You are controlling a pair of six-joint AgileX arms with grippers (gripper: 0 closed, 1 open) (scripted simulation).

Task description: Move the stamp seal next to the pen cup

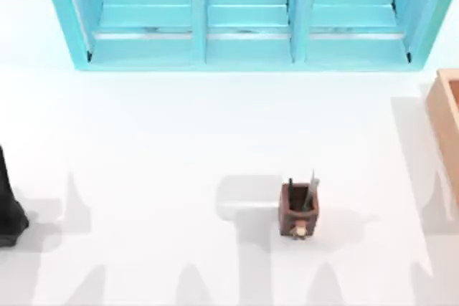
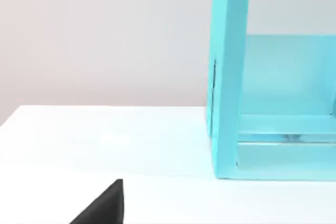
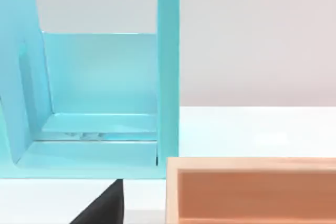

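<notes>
Pen cup (image 1: pixel 298 209) is sitting mid-right on tabletop (image 1: pixel 143 148); can't tell where the stamp seal is. Left arm (image 1: pixel 8 209) is parking at left edge; hand state unclear. Locate stamp first, approaching slow from above.

left arm (image 1: pixel 8 209): parked at table's left edge | left claw: state unclear

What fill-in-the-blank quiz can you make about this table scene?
The small brown square wooden pen cup stands on the white ____.
The turquoise shelf unit shows ____ open compartments.
The large tan wooden box sits at the top view's ____ edge.
Missing: table; three; right.
</notes>
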